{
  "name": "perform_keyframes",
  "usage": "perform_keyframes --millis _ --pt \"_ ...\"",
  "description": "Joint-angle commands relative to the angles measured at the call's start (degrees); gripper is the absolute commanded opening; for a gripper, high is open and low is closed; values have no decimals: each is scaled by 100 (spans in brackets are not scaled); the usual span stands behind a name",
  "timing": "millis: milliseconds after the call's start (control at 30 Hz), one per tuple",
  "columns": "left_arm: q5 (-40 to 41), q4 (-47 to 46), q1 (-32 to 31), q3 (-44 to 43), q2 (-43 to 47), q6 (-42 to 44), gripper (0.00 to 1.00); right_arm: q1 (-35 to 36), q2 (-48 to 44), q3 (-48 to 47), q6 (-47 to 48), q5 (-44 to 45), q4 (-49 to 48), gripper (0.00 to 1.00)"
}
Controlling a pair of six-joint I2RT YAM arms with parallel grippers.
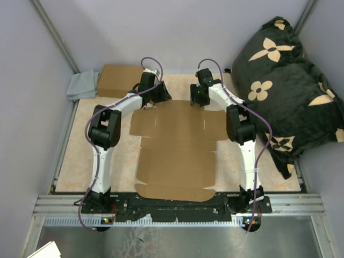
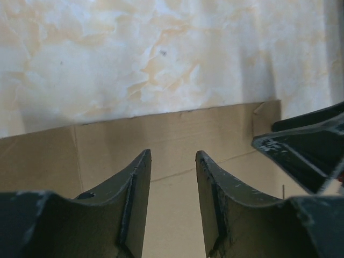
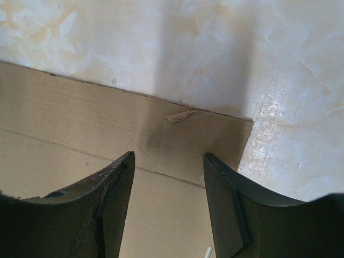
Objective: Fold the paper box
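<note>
Evidently, the bench (image 1: 67,161) was used as a flat support: the paper box (image 1: 177,145) was laid unfolded across its centre, creases exposed. Over its 12 o'clock edge the left claw (image 2: 173,156) was held at 11 and the right claw (image 3: 168,156) at 1, both spread and empty, presumably poised to raise that flap.

Pale marbled tabletop (image 1: 75,161); grey walls (image 1: 177,32) around; black flower-print cushion (image 1: 285,80) right; grey cloth (image 1: 81,86), brown carton (image 1: 118,80) far-left corner; metal rail (image 1: 59,204) near edge
</note>
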State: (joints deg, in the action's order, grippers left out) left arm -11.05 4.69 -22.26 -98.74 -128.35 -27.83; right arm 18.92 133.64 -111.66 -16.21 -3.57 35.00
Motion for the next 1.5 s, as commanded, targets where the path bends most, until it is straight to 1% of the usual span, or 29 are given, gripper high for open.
perform_keyframes --millis 0,67,200,333,433,533,700,967,1467 --pt "7 38 -3 -14 -87 -84 45 41 144 -90 -41 -32 38 55" --pt "120 40 42 93 135 -27 45 37 157 -97 -40 -32 45 55" --pt "611 217 189 202 650 83 46 42 228 -177 -30 -23 106 55" --pt "879 254 525 376 958 107 47 42 253 -180 -23 27 137 55" --pt "761 398 789 345 876 46 48 42 267 -193 -23 24 147 55" --pt "628 604 905 219 671 86 48 41 275 -205 -23 17 155 55" --pt "388 656 908 200 465 81 48 41 276 -233 -14 15 180 55" --pt "158 445 890 389 451 36 48 39 284 -225 -13 14 174 55" --pt "214 775 744 291 237 150 48 39 284 -234 -14 -18 165 55"
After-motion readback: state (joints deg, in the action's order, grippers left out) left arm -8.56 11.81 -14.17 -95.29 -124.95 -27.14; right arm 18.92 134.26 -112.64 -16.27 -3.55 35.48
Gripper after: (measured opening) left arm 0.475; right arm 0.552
